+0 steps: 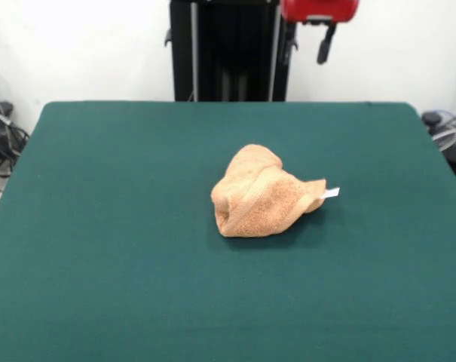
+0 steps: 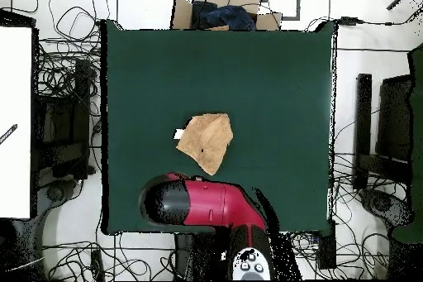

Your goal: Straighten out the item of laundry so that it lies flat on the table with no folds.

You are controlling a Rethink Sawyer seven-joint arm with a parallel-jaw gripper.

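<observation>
The towel (image 1: pixel 261 193) lies bunched in a folded heap near the middle of the table (image 1: pixel 99 226), slightly toward the robot's edge, its white tag (image 1: pixel 330 194) sticking out. The arm (image 2: pixel 198 203) hangs over that edge; the claw is apart.

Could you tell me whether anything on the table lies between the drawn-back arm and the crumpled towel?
Nothing visible does. The towel sits bunched alone near the middle of the table, and the arm is drawn back over the base-side edge with only bare green cloth between them.
</observation>
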